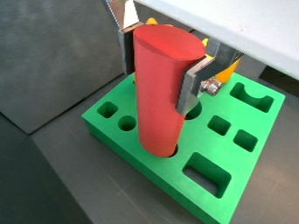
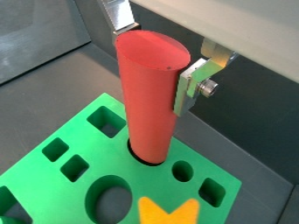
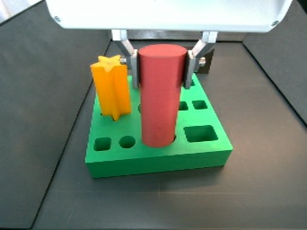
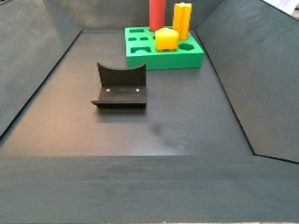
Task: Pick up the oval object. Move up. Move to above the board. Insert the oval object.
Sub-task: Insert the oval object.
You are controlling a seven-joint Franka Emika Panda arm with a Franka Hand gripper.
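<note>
One upright oval object (image 3: 162, 94), claw (image 3: 163, 54) astride.

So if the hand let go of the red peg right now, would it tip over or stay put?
Probably stay upright. The red peg stands upright with its foot just over a hole of the green board, so the hole's walls should brace it as it drops in. It looks rigid and smooth, so it may slide in instead of toppling. The hand flanks its top; whether the fingers are clamping it is unclear.

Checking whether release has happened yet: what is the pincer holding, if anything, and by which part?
The pincer grips the tall smooth red oval peg by its upper sides, near the flat top; the peg's lower end is just over a hole of the green board.
</note>
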